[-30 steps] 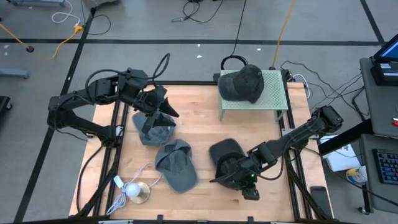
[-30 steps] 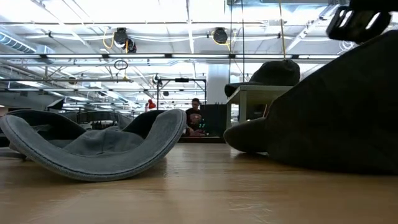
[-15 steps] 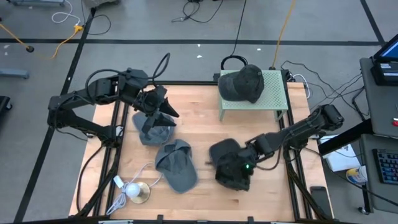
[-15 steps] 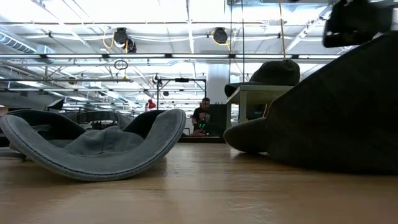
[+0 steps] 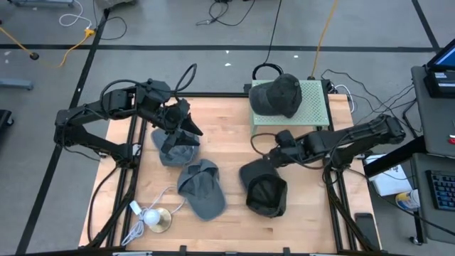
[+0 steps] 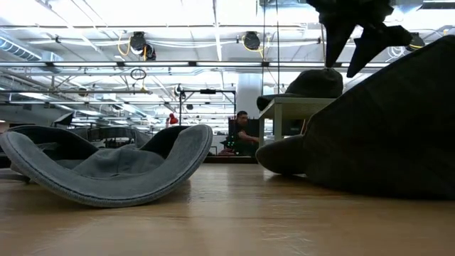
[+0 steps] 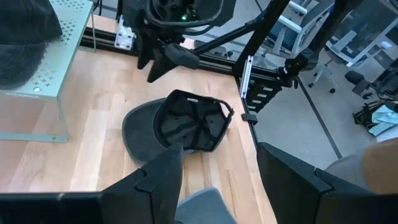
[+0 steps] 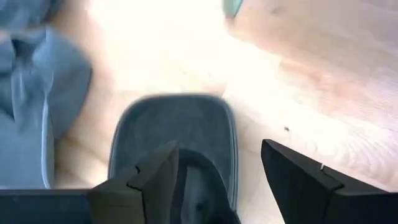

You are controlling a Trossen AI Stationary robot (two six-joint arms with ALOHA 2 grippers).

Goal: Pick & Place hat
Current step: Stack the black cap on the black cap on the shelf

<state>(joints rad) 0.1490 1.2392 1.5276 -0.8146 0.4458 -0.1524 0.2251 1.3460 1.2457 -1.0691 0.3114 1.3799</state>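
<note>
A black hat [image 5: 264, 188] lies upside down on the wooden table, its hollow up; it also shows in the left wrist view [image 7: 186, 121]. My right gripper [image 5: 269, 151] hangs open above the table just beyond this hat's brim [image 8: 174, 134], pointing steeply down and touching nothing. Another dark hat [image 5: 277, 95] sits on a green stand [image 5: 314, 107] at the far edge. Two blue-grey hats [image 5: 175, 148] [image 5: 202, 188] lie at the left. My left gripper [image 5: 188, 124] hovers open above the farther of them, with nothing between its fingers [image 7: 163, 177].
A white cord with a brass-coloured disc [image 5: 153, 219] lies at the near left corner. Bare wood shows between the stand and the black hat. In the low view a person [image 6: 245, 135] sits far off in the room behind the table.
My right gripper has left the near side of the black hat, gone over it toward the far edge and risen, rolling its wrist as it went. The black hat stays on the table, hollow up.
</note>
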